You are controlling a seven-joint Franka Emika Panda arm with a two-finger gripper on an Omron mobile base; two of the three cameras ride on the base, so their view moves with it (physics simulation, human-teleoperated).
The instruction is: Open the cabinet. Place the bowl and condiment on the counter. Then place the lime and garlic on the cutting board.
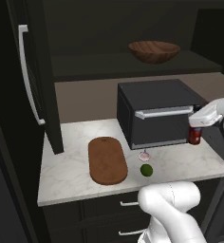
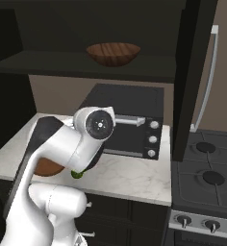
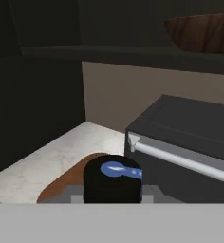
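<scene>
The cabinet stands open, its left door (image 1: 33,71) swung out. Inside, the brown wooden bowl (image 1: 154,51) rests on the shelf and also appears as the bowl (image 3: 204,33) at the upper right of the hand view. My gripper (image 1: 195,129) is shut on the red condiment (image 1: 195,136), in front of the toaster oven and well above the counter (image 1: 71,166). Its black cap (image 3: 112,178) sits close before the hand camera. The cutting board (image 1: 107,160) lies bare. The garlic (image 1: 144,155) and the lime (image 1: 146,170) lie on the counter beside its right edge.
A black toaster oven (image 1: 156,111) takes up the back right of the counter. A stove (image 2: 207,178) adjoins the counter's right end, under the cabinet's right door (image 2: 195,72). Drawers with short handles (image 1: 128,204) run below the counter's front edge.
</scene>
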